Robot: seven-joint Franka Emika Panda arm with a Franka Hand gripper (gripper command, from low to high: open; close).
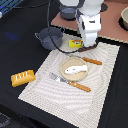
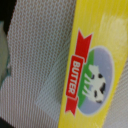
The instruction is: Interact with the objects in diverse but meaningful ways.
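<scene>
Behind the white arm's lower body in the exterior view, the gripper [image 1: 89, 45] is mostly hidden, so its fingertips cannot be made out, and I cannot tell how wide the jaws stand or whether they hold anything. No fingers show in the wrist view either; that picture is filled by the yellow butter block [image 2: 97, 75], blurred and cut off at the frame's edges, with a red ribbon reading BUTTER and a small cow on its label, lying on the woven placemat [image 2: 35, 65]. Seen from outside, the block [image 1: 75, 43] lies at the far edge of the placemat [image 1: 45, 90], just beside the claw on the exterior view's left. A dark grey pot [image 1: 49, 37] stands near it, further left. Nearer the camera, a tan plate [image 1: 65, 64] carries a white fish [image 1: 76, 69]; an orange-handled knife [image 1: 92, 61] and an orange-handled fork [image 1: 70, 82] flank the plate. An orange bread loaf [image 1: 22, 77] lies off the mat on the dark table [image 1: 15, 50].
</scene>
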